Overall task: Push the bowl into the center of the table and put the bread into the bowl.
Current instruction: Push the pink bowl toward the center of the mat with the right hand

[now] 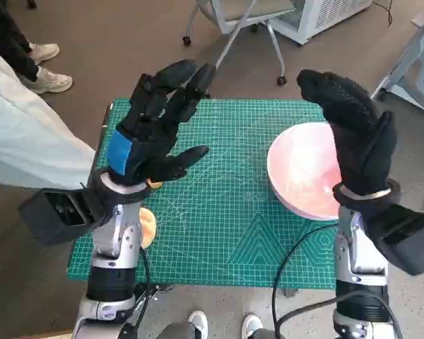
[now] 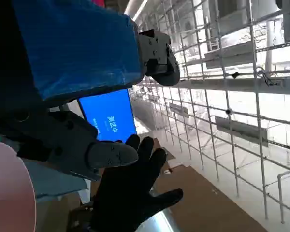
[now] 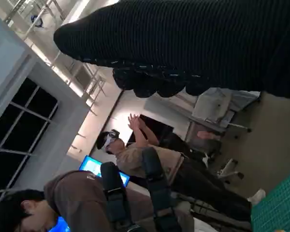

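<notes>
A pink bowl [image 1: 300, 173] sits on the right side of the green cutting mat [image 1: 226, 212]; its edge also shows in the left wrist view as a pink bowl [image 2: 5, 193]. Bread [image 1: 148, 227] lies near the mat's left edge, mostly hidden under my left forearm. My left hand [image 1: 152, 131] is raised above the mat's left part, fingers spread, holding nothing. My right hand [image 1: 357, 134] is raised over the bowl's right rim, fingers apart, empty. In the left wrist view, the right hand [image 2: 130, 193] appears with spread fingers.
A person in pale trousers [image 1: 28, 141] stands by the table's left side. A chair base [image 1: 233, 28] and a white unit [image 1: 325, 14] stand beyond the far edge. In the right wrist view, a person [image 3: 150, 159] with raised hands and another person [image 3: 63, 203] are near.
</notes>
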{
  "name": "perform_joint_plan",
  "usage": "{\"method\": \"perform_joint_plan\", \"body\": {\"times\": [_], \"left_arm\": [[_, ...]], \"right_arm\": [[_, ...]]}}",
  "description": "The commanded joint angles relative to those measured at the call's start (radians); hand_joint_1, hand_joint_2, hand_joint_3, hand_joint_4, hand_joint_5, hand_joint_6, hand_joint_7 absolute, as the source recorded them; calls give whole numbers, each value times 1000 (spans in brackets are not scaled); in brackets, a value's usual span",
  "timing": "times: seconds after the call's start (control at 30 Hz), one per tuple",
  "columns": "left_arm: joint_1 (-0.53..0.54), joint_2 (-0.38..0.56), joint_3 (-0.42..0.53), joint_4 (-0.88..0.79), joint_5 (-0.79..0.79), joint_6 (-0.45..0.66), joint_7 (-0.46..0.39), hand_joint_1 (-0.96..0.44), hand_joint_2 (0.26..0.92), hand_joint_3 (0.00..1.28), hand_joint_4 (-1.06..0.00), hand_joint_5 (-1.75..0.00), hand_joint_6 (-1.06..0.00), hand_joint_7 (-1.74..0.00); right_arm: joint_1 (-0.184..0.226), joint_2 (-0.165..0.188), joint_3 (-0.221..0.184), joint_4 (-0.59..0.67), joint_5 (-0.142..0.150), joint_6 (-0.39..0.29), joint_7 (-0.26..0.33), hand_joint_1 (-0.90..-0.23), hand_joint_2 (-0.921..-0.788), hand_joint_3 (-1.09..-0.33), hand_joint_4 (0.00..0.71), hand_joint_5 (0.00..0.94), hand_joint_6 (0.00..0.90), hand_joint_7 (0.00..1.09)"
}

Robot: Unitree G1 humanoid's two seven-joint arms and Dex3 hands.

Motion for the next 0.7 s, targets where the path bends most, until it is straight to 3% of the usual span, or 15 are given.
{"method": "perform_joint_plan", "body": {"times": [0.03, 0.7], "left_arm": [[10, -1, -3, -16, -1, 0, 4, -155, 829, 389, -207, 0, 1, -678], [13, 0, -11, -32, 5, 13, 20, -157, 825, 405, -203, 0, 1, -702]], "right_arm": [[13, -5, 3, 9, 9, 19, 13, -692, -921, -783, 184, 1, -1, 602], [8, -16, 0, 2, 10, 42, 31, -689, -921, -784, 176, 0, -1, 594]]}}
